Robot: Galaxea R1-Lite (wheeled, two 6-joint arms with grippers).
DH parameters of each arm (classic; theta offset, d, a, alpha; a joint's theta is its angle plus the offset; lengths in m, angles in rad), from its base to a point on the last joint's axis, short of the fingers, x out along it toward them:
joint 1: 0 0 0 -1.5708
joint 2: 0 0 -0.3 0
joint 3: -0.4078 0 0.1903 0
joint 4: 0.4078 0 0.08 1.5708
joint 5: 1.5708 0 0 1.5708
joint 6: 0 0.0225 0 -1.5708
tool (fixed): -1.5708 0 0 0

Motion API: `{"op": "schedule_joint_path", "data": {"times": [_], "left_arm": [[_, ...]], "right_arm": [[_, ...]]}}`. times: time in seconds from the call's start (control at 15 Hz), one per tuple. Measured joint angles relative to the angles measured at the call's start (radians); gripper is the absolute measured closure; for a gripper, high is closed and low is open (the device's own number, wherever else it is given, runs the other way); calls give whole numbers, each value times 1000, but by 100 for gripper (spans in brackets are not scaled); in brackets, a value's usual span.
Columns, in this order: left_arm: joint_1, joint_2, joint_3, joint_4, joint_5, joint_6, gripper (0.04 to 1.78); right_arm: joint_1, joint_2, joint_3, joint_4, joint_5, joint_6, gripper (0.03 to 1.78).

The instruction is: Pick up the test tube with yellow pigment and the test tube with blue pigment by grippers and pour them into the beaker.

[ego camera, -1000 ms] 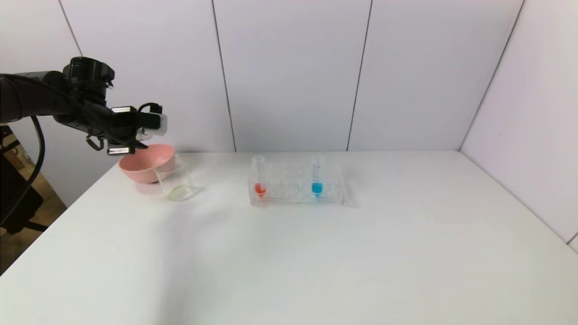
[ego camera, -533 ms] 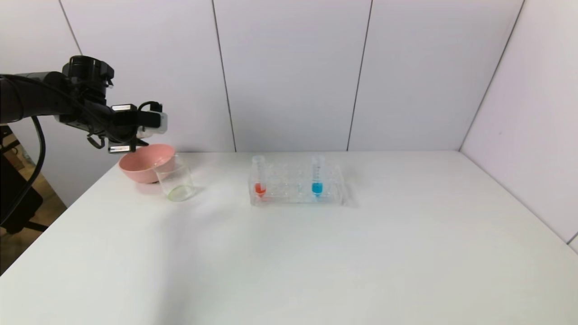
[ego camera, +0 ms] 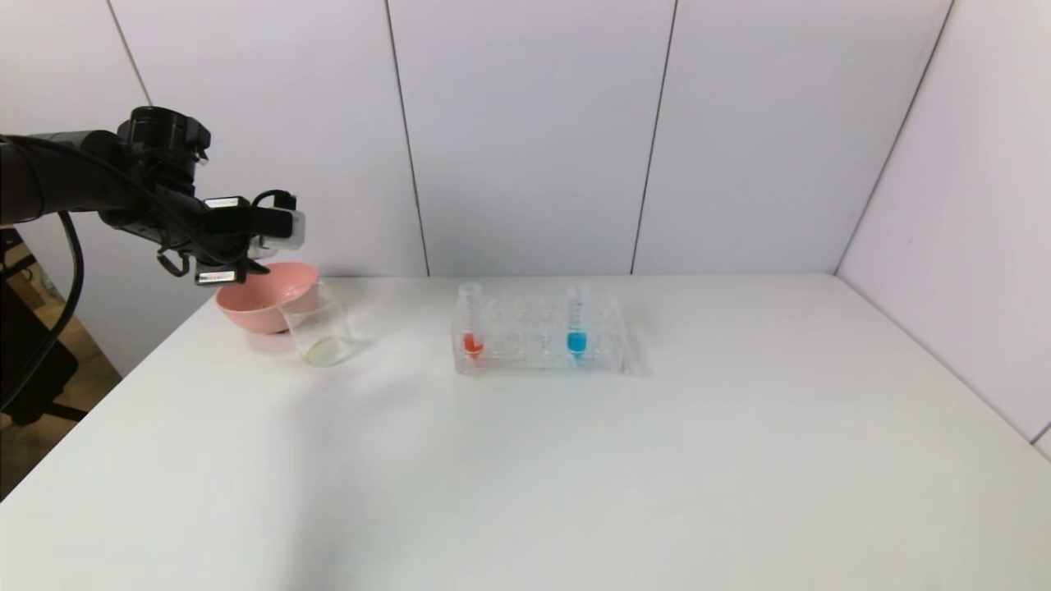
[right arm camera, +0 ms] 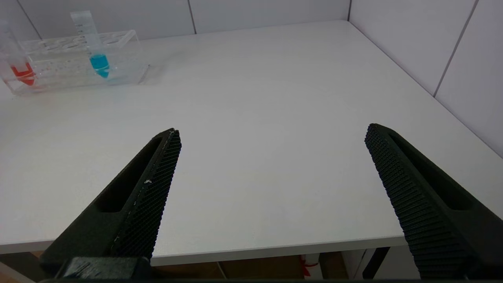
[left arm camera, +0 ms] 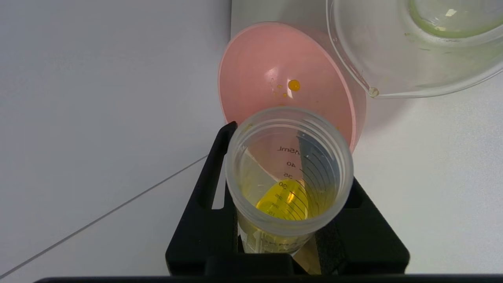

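Clear yellow-pigment test tube (left arm camera: 289,184) reads "45mL, 40, 35, 30".

The left gripper (ego camera: 246,246), clamped on the tube of yellow liquid (left arm camera: 289,184), has sunk a little since half a second ago, after a slight rise in the half second before that. It now hangs just above the far rim of the pink bowl (ego camera: 267,297). Its wrist joint has dropped by the same small amount.
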Motion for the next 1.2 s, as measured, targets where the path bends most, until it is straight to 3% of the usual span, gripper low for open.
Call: {"op": "schedule_joint_path", "data": {"times": [1.2], "left_arm": [[-1, -3, -1, 100, 28, -24, 128]], "right_arm": [[0, 0, 0, 0, 0, 0, 10]]}}
